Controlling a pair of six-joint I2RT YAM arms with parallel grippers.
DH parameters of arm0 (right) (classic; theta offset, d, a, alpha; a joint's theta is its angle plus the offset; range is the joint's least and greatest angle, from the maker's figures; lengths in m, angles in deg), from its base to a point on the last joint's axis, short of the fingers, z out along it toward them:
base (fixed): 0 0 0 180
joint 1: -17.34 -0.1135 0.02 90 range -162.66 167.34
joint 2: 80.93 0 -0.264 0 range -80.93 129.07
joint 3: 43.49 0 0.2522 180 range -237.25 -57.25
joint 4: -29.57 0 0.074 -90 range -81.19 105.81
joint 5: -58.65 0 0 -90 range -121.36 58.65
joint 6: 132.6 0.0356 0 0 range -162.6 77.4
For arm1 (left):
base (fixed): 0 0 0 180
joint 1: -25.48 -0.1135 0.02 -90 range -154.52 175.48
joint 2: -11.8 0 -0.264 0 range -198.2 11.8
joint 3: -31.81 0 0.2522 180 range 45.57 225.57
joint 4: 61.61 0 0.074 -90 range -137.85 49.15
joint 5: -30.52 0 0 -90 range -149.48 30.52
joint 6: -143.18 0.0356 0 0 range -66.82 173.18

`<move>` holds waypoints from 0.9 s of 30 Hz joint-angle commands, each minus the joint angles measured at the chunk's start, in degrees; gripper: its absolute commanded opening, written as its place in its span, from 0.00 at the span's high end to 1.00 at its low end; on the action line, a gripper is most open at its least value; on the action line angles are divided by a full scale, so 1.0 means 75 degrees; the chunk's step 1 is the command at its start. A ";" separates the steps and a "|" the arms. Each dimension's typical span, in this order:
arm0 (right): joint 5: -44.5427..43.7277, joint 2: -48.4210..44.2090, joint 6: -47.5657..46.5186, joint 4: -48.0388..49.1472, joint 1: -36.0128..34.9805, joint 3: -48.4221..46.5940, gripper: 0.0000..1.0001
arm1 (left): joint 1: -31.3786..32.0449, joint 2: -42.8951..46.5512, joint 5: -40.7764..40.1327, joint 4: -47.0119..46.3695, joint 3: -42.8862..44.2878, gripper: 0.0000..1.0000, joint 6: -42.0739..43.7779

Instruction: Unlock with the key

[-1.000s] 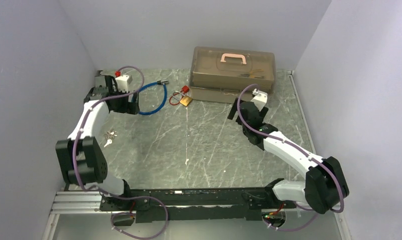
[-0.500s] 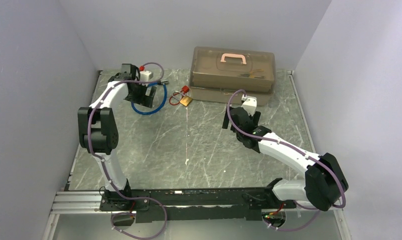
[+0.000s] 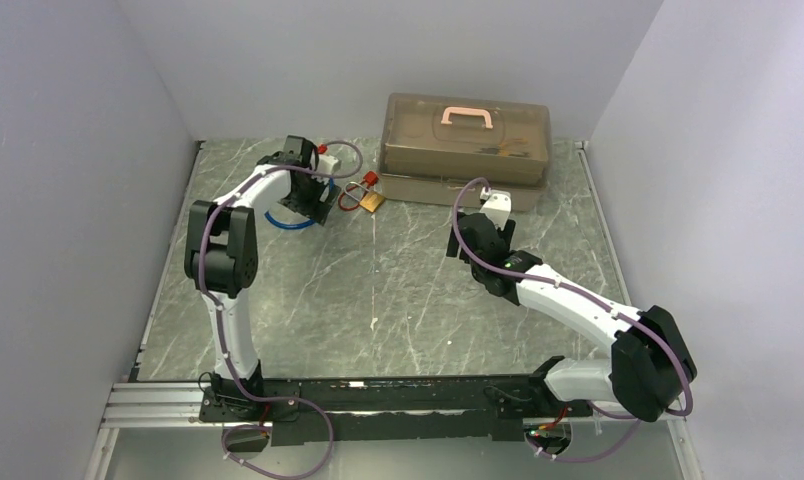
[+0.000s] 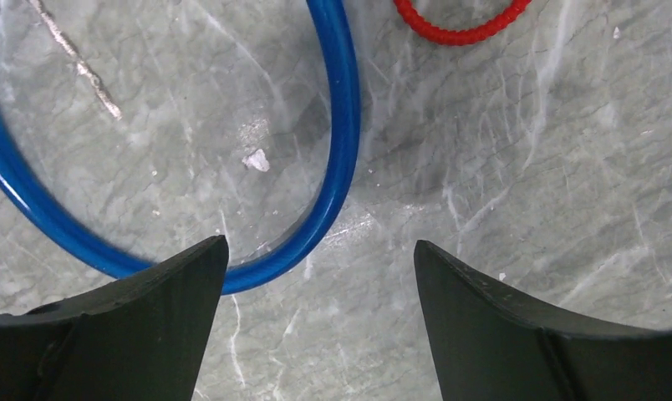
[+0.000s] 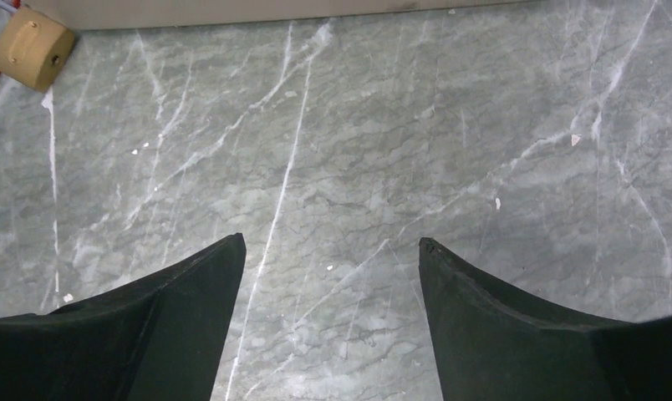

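Quick update from the remote desk: I'd call this the very start of the job, the reach-and-find stage, since nothing is picked up yet. The brass padlock (image 3: 372, 202) sits on the table (image 3: 378, 290) toward the far side, just in front of the brown toolbox (image 3: 465, 140), with a red coiled cord (image 4: 458, 33) beside it. The annoying part is that I can't spot the key in any of my views, so I honestly can't say where it is. The left gripper (image 4: 320, 246) hangs low over the right-hand bend of the blue cable loop (image 4: 343, 125), a little left of the padlock. Its jaws are spread wide with nothing between them, though the cable runs under the left fingertip, and I can't tell if it's touching. The right gripper (image 5: 331, 241) points down at bare marble, right of the padlock and near of the toolbox. Its jaws are wide apart too and not holding anything, and the padlock only shows in the far-left corner of that wrist view. My guess for the next move is to find the key first. After that, one arm needs to steady the padlock body while the other lines the key up with the keyhole, which looks fiddly.
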 commanded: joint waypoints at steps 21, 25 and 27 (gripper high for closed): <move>-0.0257 -0.0471 -0.0204 0.0055 -0.0162 -0.0528 0.35 | 0.0840 0.0191 -0.0801 -0.0860 -0.1510 0.83 0.0797; -0.0320 -0.0627 -0.0226 -0.0095 -0.0182 -0.0600 0.35 | 0.1421 0.0596 -0.0891 -0.0862 -0.2206 0.91 0.0853; -0.0391 -0.0746 -0.0232 -0.0176 -0.0178 -0.0596 0.36 | 0.1802 0.0986 -0.0848 -0.0934 -0.2819 0.92 0.0769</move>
